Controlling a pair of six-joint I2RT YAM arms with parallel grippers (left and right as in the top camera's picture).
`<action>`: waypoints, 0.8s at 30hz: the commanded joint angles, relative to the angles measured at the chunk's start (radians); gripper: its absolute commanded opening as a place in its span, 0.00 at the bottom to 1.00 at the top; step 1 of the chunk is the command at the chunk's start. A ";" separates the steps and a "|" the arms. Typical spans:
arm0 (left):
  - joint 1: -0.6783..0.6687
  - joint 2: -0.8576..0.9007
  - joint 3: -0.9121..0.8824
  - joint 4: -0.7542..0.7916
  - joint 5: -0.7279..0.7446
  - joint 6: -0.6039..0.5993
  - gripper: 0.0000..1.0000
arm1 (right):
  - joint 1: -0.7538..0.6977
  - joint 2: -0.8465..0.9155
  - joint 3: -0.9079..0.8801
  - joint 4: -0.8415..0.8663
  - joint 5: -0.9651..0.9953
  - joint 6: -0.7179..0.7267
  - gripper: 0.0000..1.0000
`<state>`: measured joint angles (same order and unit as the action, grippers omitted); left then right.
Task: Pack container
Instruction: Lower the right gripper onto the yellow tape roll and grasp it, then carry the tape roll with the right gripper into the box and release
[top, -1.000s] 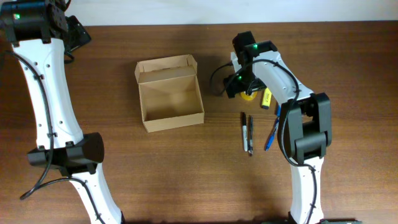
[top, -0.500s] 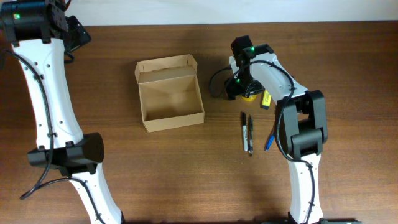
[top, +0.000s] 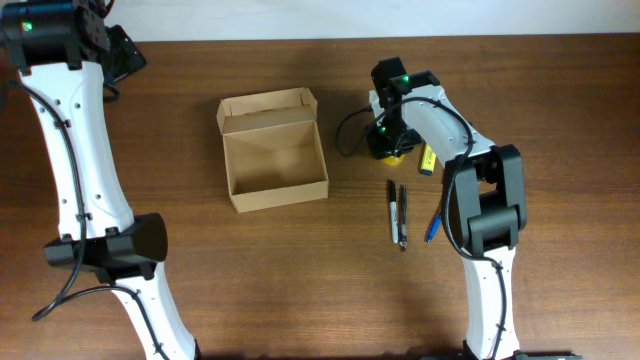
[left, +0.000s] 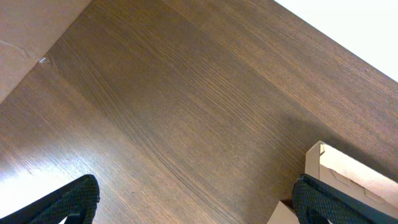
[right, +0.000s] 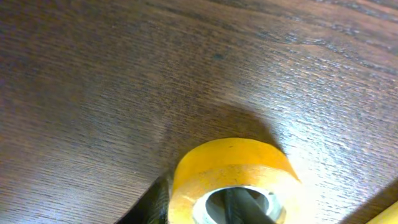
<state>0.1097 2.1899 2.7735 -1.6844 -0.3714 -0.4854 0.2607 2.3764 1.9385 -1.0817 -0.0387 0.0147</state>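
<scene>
The container (top: 272, 150) is a tan cardboard box, standing open and empty left of the table's middle, its flap lid folded back on the far side. One corner of the container (left: 348, 171) shows in the left wrist view. My right gripper (top: 392, 150) is down on a yellow tape roll (top: 400, 154) to the right of the box. In the right wrist view one finger (right: 155, 199) presses the outside of the tape roll (right: 230, 165) and the other sits inside its hole, so my right gripper (right: 196, 205) is still closing on the wall. My left gripper (left: 196, 205) is open over bare wood at the far left.
A yellow highlighter (top: 426, 158) lies just right of the tape roll. Two black pens (top: 392, 205) (top: 403, 215) and a blue pen (top: 437, 215) lie nearer the front, below the right gripper. The table's far edge meets a white strip (left: 348, 25).
The right gripper is closing its fingers onto the tape roll's wall and has settled slightly over it. The left arm and the box have not moved.
</scene>
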 joint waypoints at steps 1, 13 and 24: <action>0.005 -0.029 0.009 -0.003 -0.007 0.016 1.00 | 0.006 0.022 0.014 -0.011 -0.002 0.001 0.18; 0.005 -0.029 0.009 -0.003 -0.007 0.016 1.00 | 0.006 -0.032 0.156 -0.136 -0.002 0.023 0.04; 0.005 -0.029 0.009 -0.003 -0.007 0.016 1.00 | 0.081 -0.078 0.665 -0.427 -0.002 0.012 0.04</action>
<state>0.1097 2.1899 2.7735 -1.6840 -0.3710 -0.4854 0.2825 2.3535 2.4638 -1.4570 -0.0387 0.0277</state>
